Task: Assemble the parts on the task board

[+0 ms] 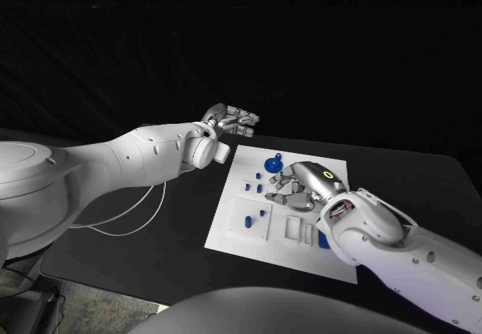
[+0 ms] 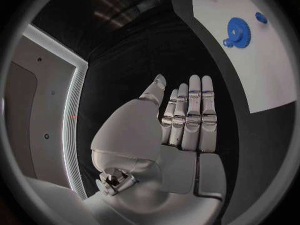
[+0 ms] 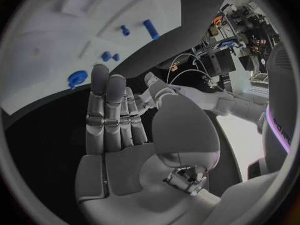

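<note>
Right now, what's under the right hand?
The right hand hovers over the white task board, beside the blue gear. Any parts directly beneath it are covered.

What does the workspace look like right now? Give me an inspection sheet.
Surface: black table, white board in the middle.
Job's things: blue gear at the board's far edge; small blue parts on the board.
Clutter: nothing seen.
Hands: left hand raised beyond the board's far-left corner, empty, fingers straight; right hand over the board, empty.
Cables: white cable on the table under the left arm.
Surroundings: black backdrop.
</note>
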You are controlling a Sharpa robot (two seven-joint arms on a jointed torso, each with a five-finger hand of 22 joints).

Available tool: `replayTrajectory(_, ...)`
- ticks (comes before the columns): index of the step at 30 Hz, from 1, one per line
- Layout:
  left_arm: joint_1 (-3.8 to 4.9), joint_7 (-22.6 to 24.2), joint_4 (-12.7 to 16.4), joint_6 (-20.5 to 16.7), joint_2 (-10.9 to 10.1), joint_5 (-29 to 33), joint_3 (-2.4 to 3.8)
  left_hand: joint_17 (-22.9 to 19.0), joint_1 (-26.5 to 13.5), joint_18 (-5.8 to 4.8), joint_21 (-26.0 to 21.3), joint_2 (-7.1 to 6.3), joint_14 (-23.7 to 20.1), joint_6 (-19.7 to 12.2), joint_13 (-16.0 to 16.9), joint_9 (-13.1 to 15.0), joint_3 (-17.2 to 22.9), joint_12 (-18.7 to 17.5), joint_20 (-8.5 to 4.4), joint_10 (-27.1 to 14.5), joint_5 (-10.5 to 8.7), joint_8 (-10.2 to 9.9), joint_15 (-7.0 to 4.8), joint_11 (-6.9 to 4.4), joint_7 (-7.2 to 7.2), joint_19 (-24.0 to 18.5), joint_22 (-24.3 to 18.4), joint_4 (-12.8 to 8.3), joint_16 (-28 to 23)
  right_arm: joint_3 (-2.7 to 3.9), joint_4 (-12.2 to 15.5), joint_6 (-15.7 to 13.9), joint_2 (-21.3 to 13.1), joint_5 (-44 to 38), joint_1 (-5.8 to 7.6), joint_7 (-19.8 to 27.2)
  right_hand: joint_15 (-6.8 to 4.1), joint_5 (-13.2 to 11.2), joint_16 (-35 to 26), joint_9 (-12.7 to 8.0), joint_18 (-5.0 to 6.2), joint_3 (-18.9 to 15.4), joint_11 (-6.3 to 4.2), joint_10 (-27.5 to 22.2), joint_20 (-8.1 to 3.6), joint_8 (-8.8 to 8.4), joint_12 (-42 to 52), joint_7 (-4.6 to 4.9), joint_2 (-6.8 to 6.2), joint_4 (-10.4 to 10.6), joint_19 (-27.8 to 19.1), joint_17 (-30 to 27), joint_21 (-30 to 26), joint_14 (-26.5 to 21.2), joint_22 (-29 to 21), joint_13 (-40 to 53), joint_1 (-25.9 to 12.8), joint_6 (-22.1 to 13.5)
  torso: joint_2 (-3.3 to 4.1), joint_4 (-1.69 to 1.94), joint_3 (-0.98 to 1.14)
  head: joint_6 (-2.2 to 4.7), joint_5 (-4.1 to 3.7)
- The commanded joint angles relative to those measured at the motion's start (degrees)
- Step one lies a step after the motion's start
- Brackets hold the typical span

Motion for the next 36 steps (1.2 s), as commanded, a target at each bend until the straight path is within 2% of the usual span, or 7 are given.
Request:
replayTrajectory(1,-0.01,0.41,0.48,0.95,-0.58,-0.30,0.06,-0.02,-0.17,-0.60,0.30,0.46,-0.31,-0.66,-0.04,0.06,-0.10,-0.05,0.19,-0.29,-0.06,0.21,-0.06,-0.04,0.04,0.14,-0.07,0.21,-0.17,1.31,0.05,4.30,-2.21,10.26,0.58,-2.05,-0.81,0.71,0.63,0.77,-1.34,-0.21,-1.00,2.85,-1.03,0.12,1.33,-0.72,0.02,0.55,2.24,0.51,0.67,0.34,0.18,0.67,-0.65,1.56,-0.10,-0.36,-0.03,0.81,-1.61)
replayTrajectory(4,-0.01,0.57,0.89,0.86,-1.11,-0.17,0.06,-0.01,-0.20,-0.60,0.32,0.38,-0.30,-0.91,-0.03,0.06,-0.19,-0.06,0.19,-0.32,-0.06,0.13,-0.06,-0.01,0.12,0.17,-0.11,0.22,-0.19,3.60,0.26,7.76,-5.76,15.83,0.98,-3.89,-1.63,1.36,0.33,1.99,-2.30,-3.19,-2.16,5.15,-2.06,0.13,5.72,-1.37,0.18,1.02,1.97,0.80,0.82,0.10,0.22,4.15,-2.17,2.41,-0.12,-0.24,0.00,1.36,-3.37)
replayTrajectory(8,-0.02,0.82,1.68,0.83,-1.88,-0.04,0.06,-0.01,-0.19,-0.60,0.34,0.42,-0.28,-0.95,-0.03,0.07,-0.18,-0.05,0.18,-0.33,-0.06,0.14,-0.06,-0.02,0.13,0.19,-0.12,0.22,-0.18,5.96,0.48,11.67,-10.05,23.02,1.23,-6.03,-2.91,3.54,3.28,12.14,-3.83,-8.69,-3.93,-4.61,-3.54,0.02,33.85,-2.59,2.00,2.44,1.95,5.46,4.06,0.54,2.33,32.55,-1.56,2.81,-0.25,-0.75,-0.01,1.86,-4.85)
replayTrajectory(14,-0.04,1.05,2.61,1.38,-2.62,0.04,0.05,0.00,-0.40,-0.64,0.35,0.09,-0.28,-1.83,-0.03,0.03,-0.50,-0.04,0.20,-0.31,-0.07,-0.08,-0.04,0.04,0.42,0.18,-0.24,0.11,-0.20,7.07,0.27,19.66,-13.52,29.95,1.36,-11.42,-3.06,3.68,7.82,17.09,-3.83,-7.17,-4.52,-5.01,-3.61,0.22,40.06,-3.27,1.95,6.53,1.73,14.65,6.35,0.54,4.56,42.95,-3.39,3.47,-0.49,-1.15,0.08,1.81,-6.22)
replayTrajectory(19,-0.04,1.60,3.62,2.19,-3.42,0.02,0.04,-0.02,-0.79,-0.73,0.28,-0.27,-0.35,-2.14,-0.03,0.07,-1.09,-0.01,0.24,0.73,-0.07,0.09,-0.05,-0.21,0.38,0.12,-0.39,0.14,-0.20,7.32,0.07,23.74,-14.93,31.98,1.39,-15.93,-3.77,6.80,11.92,28.14,-4.33,-5.72,-5.57,-1.77,-4.25,0.94,46.28,-4.59,1.63,8.22,2.17,23.41,9.80,1.12,7.01,52.77,-3.66,4.69,-0.53,-1.23,0.05,1.63,-7.23)
replayTrajectory(25,-0.05,1.94,5.02,2.54,-4.27,0.01,0.03,0.42,-0.98,-0.65,0.27,0.19,-0.53,-2.41,-0.03,0.06,-3.58,-0.04,0.42,0.79,0.41,0.61,0.06,-0.18,0.36,0.17,-0.89,0.14,-0.21,7.05,0.40,27.75,-15.47,32.97,1.39,-20.86,-3.91,-3.74,12.44,38.64,-4.68,8.41,-5.76,-0.59,-4.48,0.18,46.82,-5.28,-1.57,7.09,2.13,26.93,12.90,1.64,9.25,56.69,-7.98,4.38,-0.57,-1.23,-0.12,1.31,-8.19)
replayTrajectory(36,-0.05,1.69,6.93,3.28,-4.83,-1.01,0.02,0.71,-2.46,-1.12,-0.13,0.36,-1.04,-1.86,0.04,0.06,-8.22,0.07,0.61,2.13,0.65,1.17,0.22,-0.41,0.12,-0.52,-2.14,0.63,-0.20,4.37,0.41,29.94,-14.29,34.01,1.39,-25.33,-3.53,-2.71,12.15,39.23,-4.23,12.51,-5.23,-0.86,-4.12,-0.12,45.98,-4.49,-2.19,4.01,2.11,29.75,13.53,2.14,10.84,60.19,-12.45,2.14,-0.62,-1.26,-0.30,0.87,-8.91)
